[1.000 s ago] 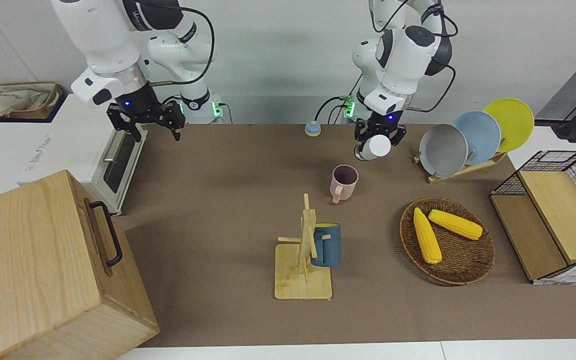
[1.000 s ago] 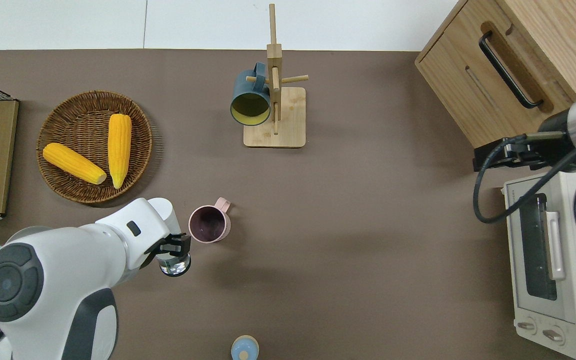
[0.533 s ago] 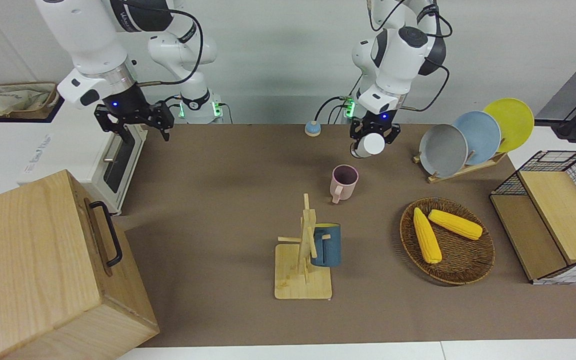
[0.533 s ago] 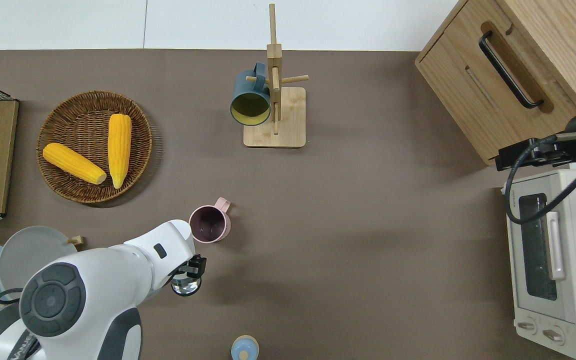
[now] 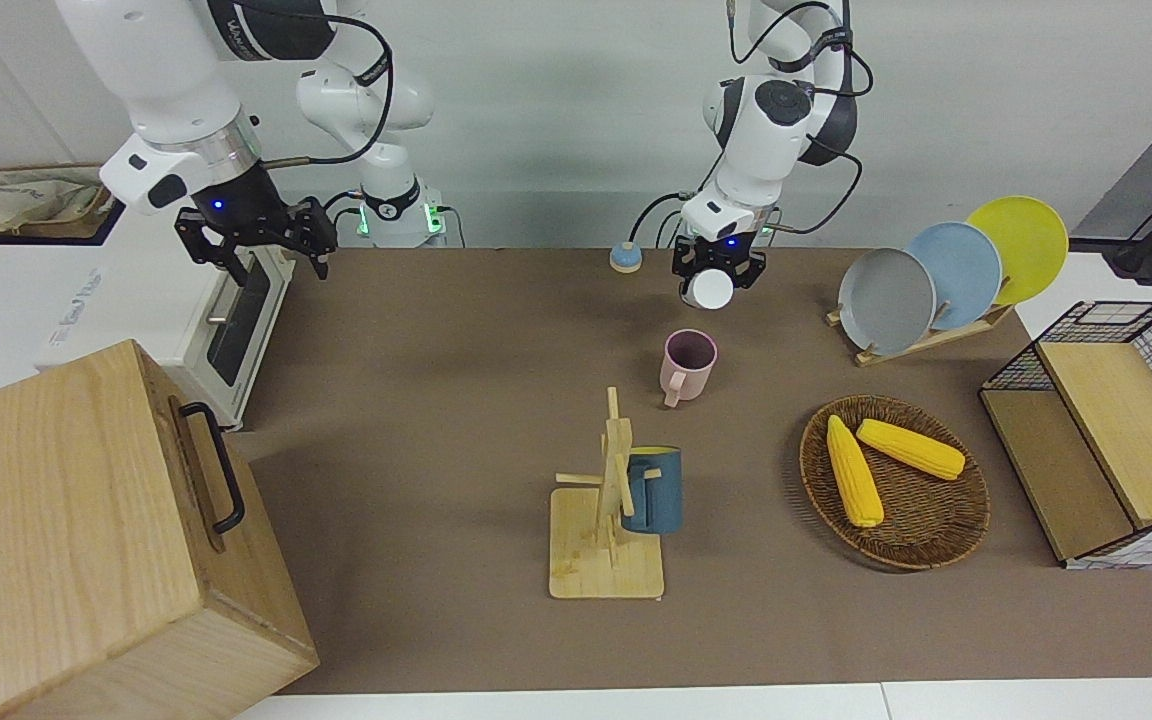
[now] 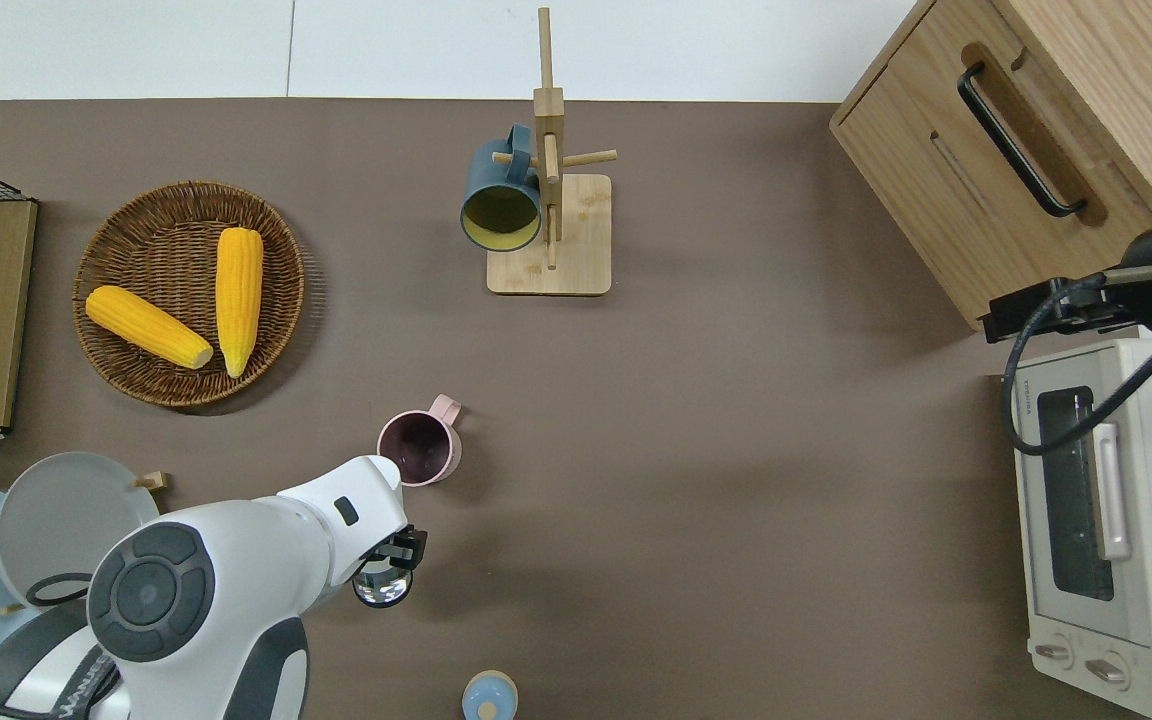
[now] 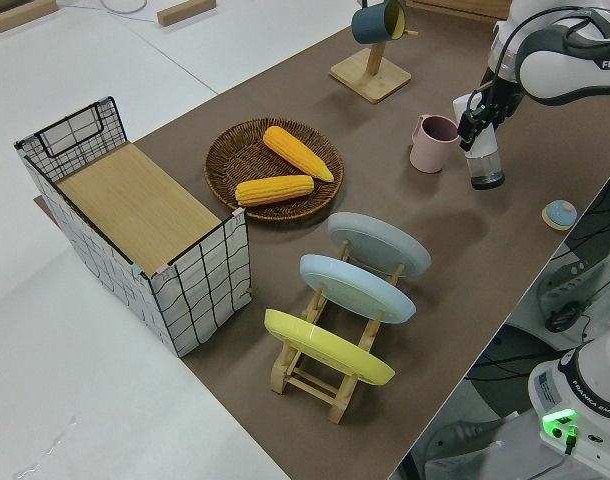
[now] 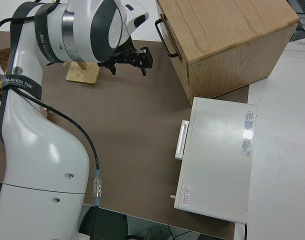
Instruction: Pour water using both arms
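The left arm's white wrist covers the top of what it carries in the overhead view, so only the lower glassy end of a clear bottle peeks out under the left gripper; from the front the bottle shows just its round white end, and whether any water sits inside is too hard to make out. The side view is kinder: the black fingers are clamped on the bottle's neck and it hangs roughly upright, over bare brown table mat between the pink mug and the small blue round lid near the robots' edge. The pink mug stands upright and apart from the bottle, handle pointing away from the robots, its inside dark. At the right arm's end the right gripper hovers with its two fingers spread wide and nothing between them, over the mat's edge by the white toaster oven, whose body is cut off by the frame, next to the wooden box. Both arms are glossy white with black cables and a blue light at the wrist.
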